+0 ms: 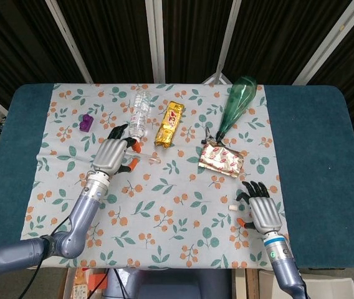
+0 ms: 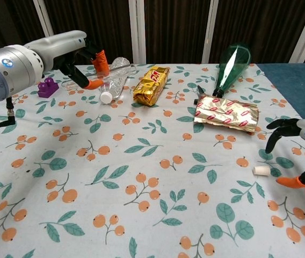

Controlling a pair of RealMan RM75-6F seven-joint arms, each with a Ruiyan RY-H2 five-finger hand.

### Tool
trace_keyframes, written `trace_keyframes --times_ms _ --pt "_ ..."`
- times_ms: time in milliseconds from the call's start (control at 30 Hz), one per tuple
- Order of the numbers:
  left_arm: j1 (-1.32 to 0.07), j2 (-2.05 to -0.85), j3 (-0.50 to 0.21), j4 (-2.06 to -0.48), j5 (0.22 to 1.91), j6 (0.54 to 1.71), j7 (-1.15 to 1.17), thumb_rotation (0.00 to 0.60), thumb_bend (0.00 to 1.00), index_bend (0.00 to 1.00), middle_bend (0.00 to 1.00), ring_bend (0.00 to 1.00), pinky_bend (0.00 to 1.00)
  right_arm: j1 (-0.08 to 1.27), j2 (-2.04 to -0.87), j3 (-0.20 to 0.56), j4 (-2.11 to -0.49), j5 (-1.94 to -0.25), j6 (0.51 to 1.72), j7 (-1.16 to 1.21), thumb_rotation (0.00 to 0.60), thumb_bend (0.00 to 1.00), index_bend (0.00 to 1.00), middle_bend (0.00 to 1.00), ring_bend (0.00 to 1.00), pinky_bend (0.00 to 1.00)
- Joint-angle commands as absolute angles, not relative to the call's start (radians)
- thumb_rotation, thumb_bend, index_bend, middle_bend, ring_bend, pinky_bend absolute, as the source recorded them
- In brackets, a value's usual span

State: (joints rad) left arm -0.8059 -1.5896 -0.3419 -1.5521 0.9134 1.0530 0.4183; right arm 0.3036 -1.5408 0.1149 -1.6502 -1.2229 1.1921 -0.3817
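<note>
My left hand (image 1: 111, 156) hovers over the floral cloth just in front of the clear water bottle (image 1: 139, 112). Its orange-tipped thumb and finger pinch a thin clear tube (image 1: 147, 159) that sticks out to the right. In the chest view the left hand (image 2: 80, 54) is raised above the bottle (image 2: 115, 80). My right hand (image 1: 261, 208) is open with fingers spread, just right of a small white cylinder (image 1: 232, 207). The chest view shows the right hand (image 2: 303, 148) close to the white cylinder (image 2: 261, 171) and apart from it.
A gold snack packet (image 1: 169, 123), a green bottle (image 1: 236, 104) and a silver-and-red foil packet (image 1: 222, 159) lie across the back of the cloth (image 1: 164, 205). A purple block (image 1: 86, 121) sits at the far left. Blue tabletop (image 1: 314, 137) flanks the cloth.
</note>
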Motion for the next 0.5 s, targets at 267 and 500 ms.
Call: trace_keyframes --times_ms 267,500 --pt "-0.814 -1.578 -0.336 -1.55 0.91 1.051 0.414 0.6 0.59 0.58 0.43 0.04 0.0 0.322 -1.59 0.105 -1.563 -1.263 1.195 -0.353 0.6 0.25 0.46 0.17 0.07 0.0" --pt "-0.848 -1.562 -0.356 -1.561 0.866 1.037 0.452 0.6 0.59 0.58 0.43 0.04 0.0 0.334 -1.616 0.108 -1.516 -1.267 1.193 -0.341 0.6 0.25 0.47 0.17 0.08 0.0"
